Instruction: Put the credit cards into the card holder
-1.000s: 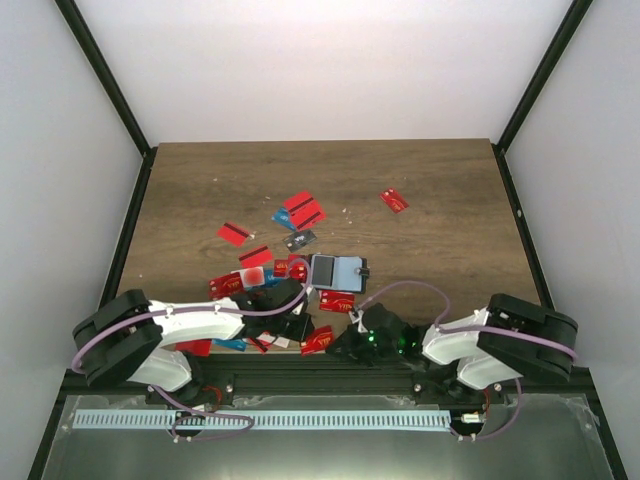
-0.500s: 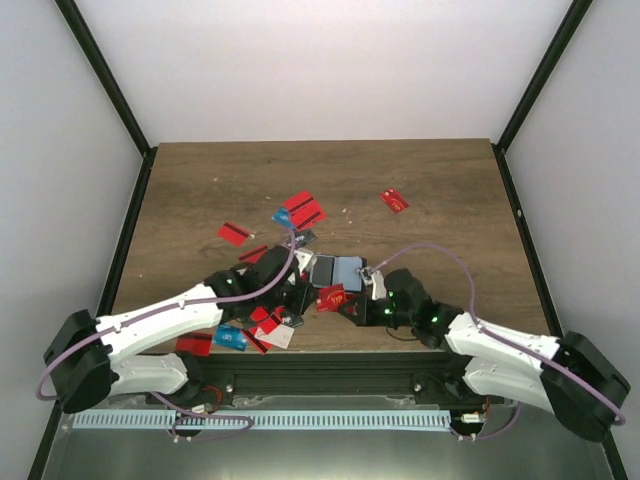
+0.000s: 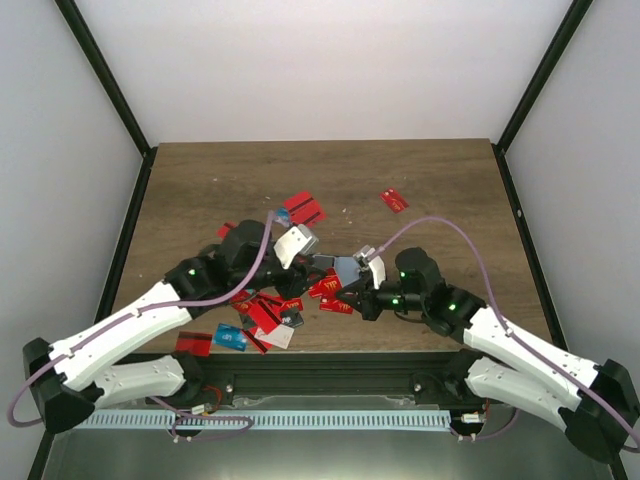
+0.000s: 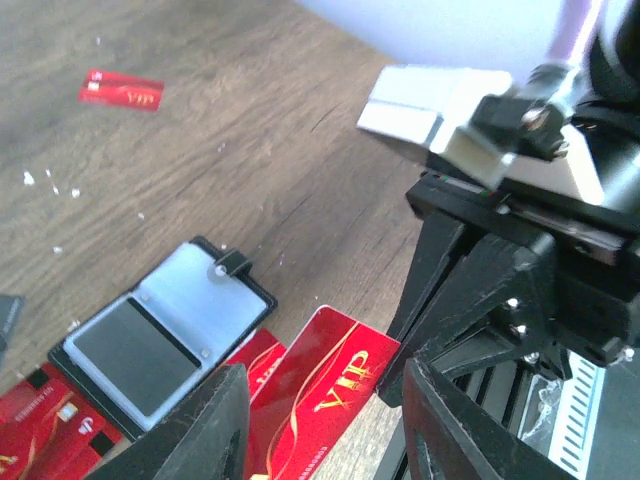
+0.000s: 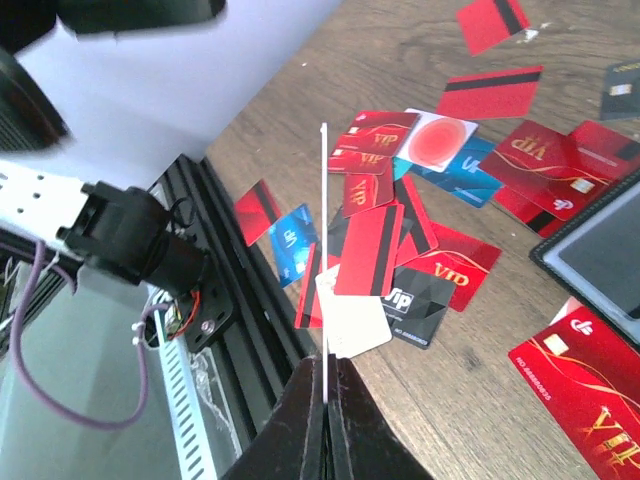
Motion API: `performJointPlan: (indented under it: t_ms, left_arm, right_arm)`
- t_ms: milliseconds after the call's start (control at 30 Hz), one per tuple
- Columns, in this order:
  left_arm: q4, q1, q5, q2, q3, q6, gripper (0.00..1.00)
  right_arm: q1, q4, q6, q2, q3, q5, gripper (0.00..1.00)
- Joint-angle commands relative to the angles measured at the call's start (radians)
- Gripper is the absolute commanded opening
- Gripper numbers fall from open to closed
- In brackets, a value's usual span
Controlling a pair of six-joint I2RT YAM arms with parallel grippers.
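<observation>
The card holder (image 3: 346,268) lies open on the table, its greyish-blue pocketed inside (image 4: 165,335) facing up. My right gripper (image 5: 325,400) is shut on a red credit card (image 4: 325,385), which shows edge-on (image 5: 323,250) in the right wrist view. It holds that card just in front of the holder's near edge. My left gripper (image 4: 320,430) is open, its jaws pointing towards the same card without touching it. Several more credit cards (image 5: 400,220), mostly red with a few blue, lie heaped left of the holder.
One red card (image 3: 394,200) lies alone at the back right, and two more (image 3: 303,210) sit behind the heap. A black card (image 5: 420,305) and a white one (image 5: 355,320) lie in the heap. The black frame rail (image 3: 320,372) runs along the table's near edge.
Both arms have stretched out from the near edge to the table's middle. The right gripper carried the red card up to the holder. The left gripper's jaws have spread apart.
</observation>
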Motion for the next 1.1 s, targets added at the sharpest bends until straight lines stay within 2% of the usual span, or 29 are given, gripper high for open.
performJointPlan:
  t_ms: [0,167,267,433,567,800,933,1067]
  left_arm:
    - [-0.11,0.003,0.032,-0.059,0.081,0.145,0.45]
    - [-0.22,0.002,0.131,-0.085,0.137,0.193,0.46]
    - [-0.241,0.003,0.212,-0.106,0.124,0.21,0.47]
    - [-0.275,0.002,0.296,-0.124,0.123,0.22,0.46]
    - [-0.29,0.002,0.361,-0.122,0.115,0.228,0.36]
    - [-0.281,0.0,0.381,-0.103,0.108,0.227,0.15]
    - [-0.275,0.0,0.395,-0.089,0.108,0.231,0.1]
    - [-0.27,0.0,0.4,-0.081,0.109,0.232,0.11]
  right_arm:
    - [-0.008,-0.047,-0.108,-0.035,0.065,-0.078,0.01]
    - [-0.006,-0.038,-0.185,-0.063,0.087,-0.181,0.01]
    - [-0.007,0.008,-0.2,-0.088,0.094,-0.292,0.01]
    - [-0.006,0.0,-0.242,-0.101,0.115,-0.37,0.01]
    - [-0.006,-0.022,-0.263,-0.1,0.136,-0.391,0.01]
    - [-0.007,-0.037,-0.28,-0.096,0.164,-0.415,0.01]
    - [-0.005,-0.053,-0.29,-0.082,0.174,-0.421,0.01]
    - [-0.003,-0.067,-0.295,-0.071,0.183,-0.415,0.01]
